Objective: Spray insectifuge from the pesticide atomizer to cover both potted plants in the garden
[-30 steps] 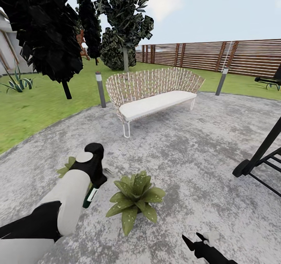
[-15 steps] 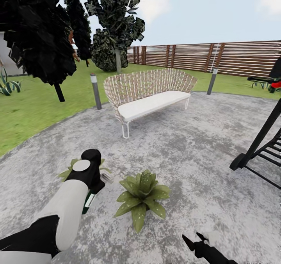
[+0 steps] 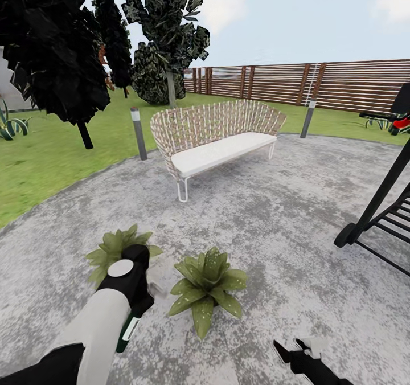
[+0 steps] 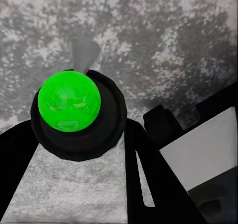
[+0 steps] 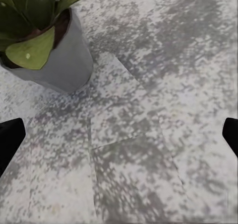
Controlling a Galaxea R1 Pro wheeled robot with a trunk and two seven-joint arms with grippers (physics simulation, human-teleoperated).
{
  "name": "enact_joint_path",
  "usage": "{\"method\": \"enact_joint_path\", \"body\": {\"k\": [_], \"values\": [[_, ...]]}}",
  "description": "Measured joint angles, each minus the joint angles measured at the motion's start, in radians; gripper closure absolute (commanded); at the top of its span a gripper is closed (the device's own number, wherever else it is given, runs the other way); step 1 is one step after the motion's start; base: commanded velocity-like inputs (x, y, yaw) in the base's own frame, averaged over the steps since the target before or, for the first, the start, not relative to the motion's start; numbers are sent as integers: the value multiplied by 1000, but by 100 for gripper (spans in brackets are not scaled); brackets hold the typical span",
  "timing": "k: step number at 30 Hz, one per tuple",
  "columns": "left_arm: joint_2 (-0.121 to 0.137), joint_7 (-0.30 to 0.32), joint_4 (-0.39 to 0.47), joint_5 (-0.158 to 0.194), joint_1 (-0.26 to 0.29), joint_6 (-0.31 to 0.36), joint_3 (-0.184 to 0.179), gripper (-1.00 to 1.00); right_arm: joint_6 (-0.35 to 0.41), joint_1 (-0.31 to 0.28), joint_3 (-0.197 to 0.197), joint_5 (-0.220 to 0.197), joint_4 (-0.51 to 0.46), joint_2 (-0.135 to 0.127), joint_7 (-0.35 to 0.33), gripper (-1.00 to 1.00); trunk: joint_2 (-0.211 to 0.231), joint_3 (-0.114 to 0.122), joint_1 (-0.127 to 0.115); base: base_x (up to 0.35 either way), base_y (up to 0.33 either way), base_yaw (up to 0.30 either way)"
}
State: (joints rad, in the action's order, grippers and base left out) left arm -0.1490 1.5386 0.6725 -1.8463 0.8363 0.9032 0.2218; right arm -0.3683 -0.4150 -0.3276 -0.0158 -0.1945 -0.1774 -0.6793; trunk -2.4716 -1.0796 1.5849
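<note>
- Pesticide atomizer (image 3: 128,329) low in the lower left of the head view, a slim dark-green bottle with a white label, tilted and partly hidden behind the left arm's black wrist.
- Left pincer (image 3: 143,295) clamped around the atomizer, black fingers (image 4: 148,184) on both sides of the bottle in the left wrist view, looking straight down on a bright green round cap (image 4: 69,101) above mottled paving.
- Nearer potted plant (image 3: 206,289) just right of the held bottle, at lower centre of the head view: a rosette of pointed, speckled green leaves standing on the paving.
- Second potted plant (image 3: 117,247) just above the left wrist in the frame, leaves spreading to both sides behind the black wrist.
- Grey pot (image 5: 59,60) with broad green leaves in the upper left of the right wrist view, upright on the paving.
- Right pincer (image 3: 297,351) at the bottom edge, right of centre, in the head view, spread wide and holding nothing; black fingertips (image 5: 10,137) at the two side edges of the right wrist view.
- Round grey paving (image 3: 273,220) across the middle of the frame, lawn (image 3: 40,157) at left.
- Wicker sofa (image 3: 216,134) with a white cushion at upper centre, grey bollard lamp (image 3: 138,133) beside it.
- Slatted wooden fence (image 3: 319,83) along the upper right, dark trees (image 3: 51,49) at upper left, black grill frame (image 3: 381,214) at the right edge.
</note>
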Motion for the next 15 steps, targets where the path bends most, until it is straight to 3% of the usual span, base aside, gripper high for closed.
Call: {"method": "enact_joint_path", "body": {"k": [4,6,10,12,15], "values": [[7,-13,2,-6,-48,7,-4,100,5,0,-9,-6,-2,-32,87,-100,0,0,0,0,0,0],[9,-27,7,-6,-65,8,-2,100,5,0,-10,-7,-1,-35,138,-100,0,0,0,0,0,0],[9,-44,12,3,-76,16,8,100,6,0,-9,-8,0,-29,343,-100,0,0,0,0,0,0],[5,-46,12,6,-77,23,12,100,8,0,-10,-8,-2,-31,396,-100,0,0,0,0,0,0],[-7,-47,12,22,-78,52,13,100,7,0,-8,-6,-1,-30,411,-100,0,0,0,0,8,0]]}}
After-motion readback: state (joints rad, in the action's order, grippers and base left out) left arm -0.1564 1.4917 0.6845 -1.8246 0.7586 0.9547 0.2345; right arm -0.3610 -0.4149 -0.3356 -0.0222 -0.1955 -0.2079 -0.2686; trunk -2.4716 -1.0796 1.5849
